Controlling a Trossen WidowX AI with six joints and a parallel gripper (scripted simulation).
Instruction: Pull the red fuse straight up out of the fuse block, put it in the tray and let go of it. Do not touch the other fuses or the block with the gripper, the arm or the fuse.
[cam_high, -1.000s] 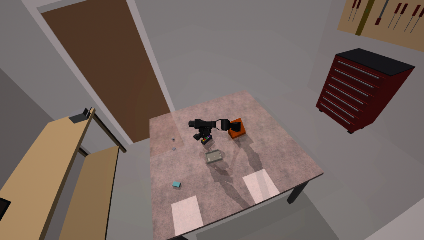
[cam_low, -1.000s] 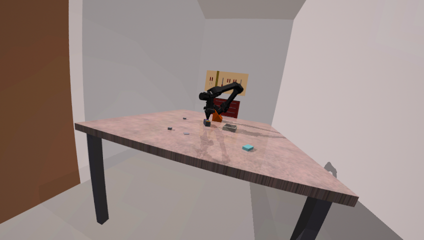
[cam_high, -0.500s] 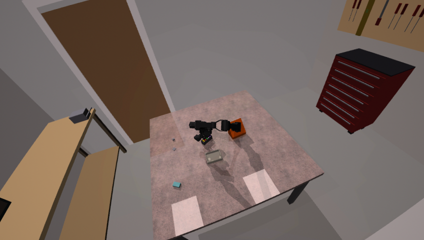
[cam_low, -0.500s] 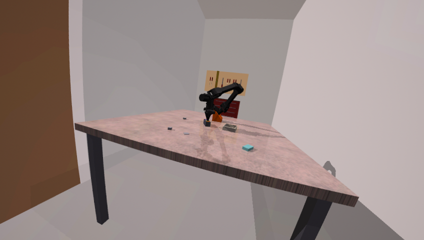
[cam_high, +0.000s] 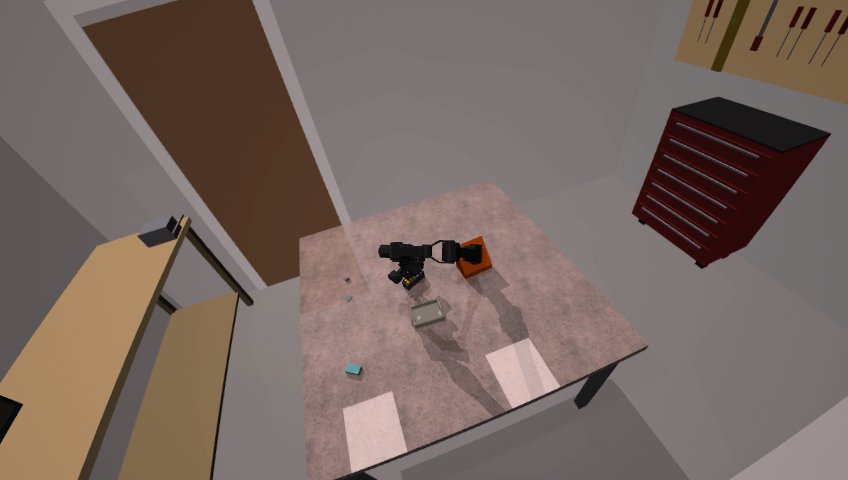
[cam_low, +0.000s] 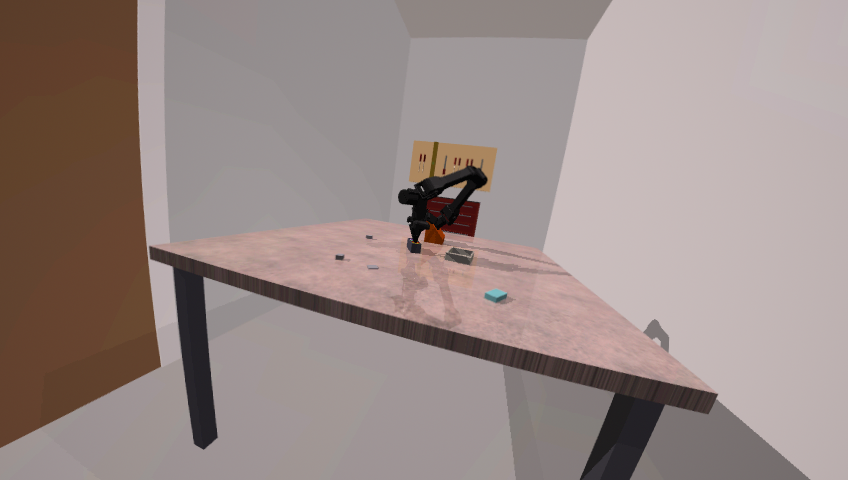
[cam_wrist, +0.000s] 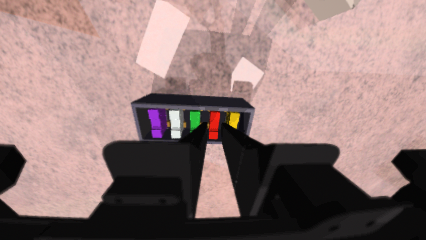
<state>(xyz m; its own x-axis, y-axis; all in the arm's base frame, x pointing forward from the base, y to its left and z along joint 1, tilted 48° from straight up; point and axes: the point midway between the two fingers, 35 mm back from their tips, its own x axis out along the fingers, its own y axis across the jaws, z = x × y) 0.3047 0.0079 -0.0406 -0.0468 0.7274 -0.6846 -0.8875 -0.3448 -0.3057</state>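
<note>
Between the two fingertips, seen from the wrist view, stands the red fuse (cam_wrist: 214, 125), upright in its slot in the fuse block (cam_wrist: 190, 100). It is the fourth in a row of five, with the green fuse (cam_wrist: 194, 120) just beside it on one side and the yellow fuse (cam_wrist: 233, 119) on the other. The gripper (cam_wrist: 214, 128) is centred on it, and the fingers are a little apart, one on each side of the red fuse. They do not appear to press it, so the gripper probably holds nothing.

The fingers straddle the fuse along the row, so each tip lies in the narrow gap toward a neighbour. The left tip overlaps the edge of the green fuse in this view; whether it touches cannot be told. The coming move seems to be a small closing, then a pull straight up along the long axis of the fuse.

The arm (cam_low: 452, 178) reaches out from its orange base (cam_high: 479, 268) and bends at the wrist so that the gripper points steeply down over the block. The tray (cam_high: 427, 312) lies near the block on the desk (cam_high: 535, 285), apart from it.
</note>
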